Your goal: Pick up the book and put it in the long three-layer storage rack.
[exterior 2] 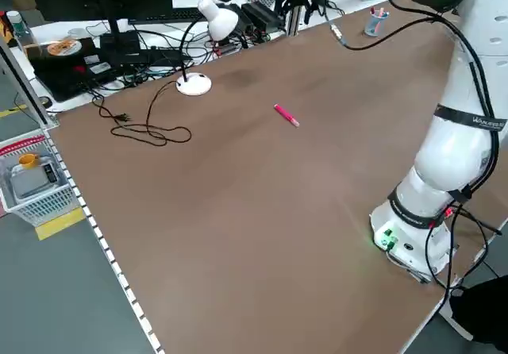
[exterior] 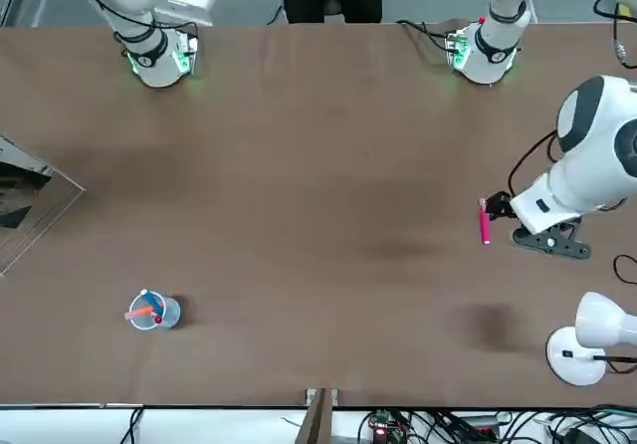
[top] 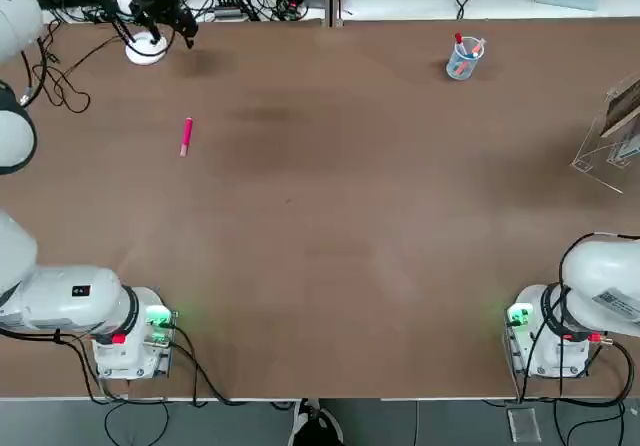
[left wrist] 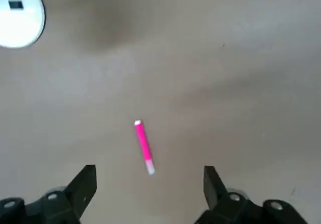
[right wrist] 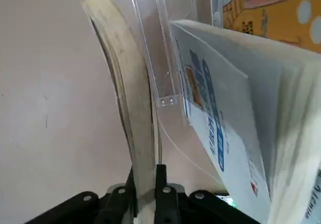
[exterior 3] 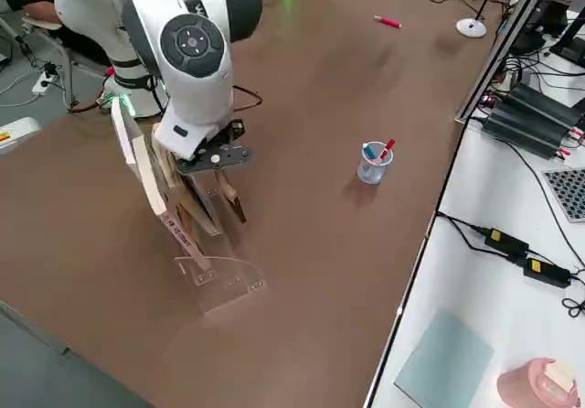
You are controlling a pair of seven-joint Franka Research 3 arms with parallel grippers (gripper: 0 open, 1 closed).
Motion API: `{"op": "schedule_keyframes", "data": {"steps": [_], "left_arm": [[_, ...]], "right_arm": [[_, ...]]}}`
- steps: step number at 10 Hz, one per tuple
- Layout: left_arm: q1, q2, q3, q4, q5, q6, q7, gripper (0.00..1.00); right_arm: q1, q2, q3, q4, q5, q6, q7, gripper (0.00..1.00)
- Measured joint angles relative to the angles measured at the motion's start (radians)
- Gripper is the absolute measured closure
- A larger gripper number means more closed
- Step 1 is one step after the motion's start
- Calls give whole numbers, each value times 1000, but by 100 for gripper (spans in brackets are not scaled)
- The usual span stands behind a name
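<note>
1. right gripper (right wrist: 145, 184) is clamped on the book (right wrist: 128, 98), edge-on and bowed, right at the rack (exterior 3: 215, 275) on the table's right side
2. Judgement: keep the book's lower edge lined up with a free slot, lower slowly, release only once seated; bowing could catch the acrylic
3. Book: thin, tan page edge; other books already in the rack
4. left gripper (left wrist: 150, 184) has jaws wide, empty, over a pink pen (left wrist: 144, 146)

A robotics lab: two arms bolted to a brown table (top: 320, 266), with cables (exterior 2: 143, 128), a keyboard (exterior 2: 171, 13) and electronics crowded beside that table
</note>
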Motion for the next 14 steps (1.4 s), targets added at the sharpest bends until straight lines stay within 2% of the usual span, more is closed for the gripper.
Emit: {"op": "schedule_keyframes", "data": {"steps": [5,9,14], "left_arm": [[-4,-52,31,-65,-70,43,0,1],[-3,-134,44,-124,-78,48,0,1],[-4,-258,51,-239,-93,48,-1,0]], "right_arm": [[0,24,-1,-26,-1,21,0,85],[0,24,-1,-42,-35,32,0,85],[0,24,-1,-51,-48,38,0,85]]}}
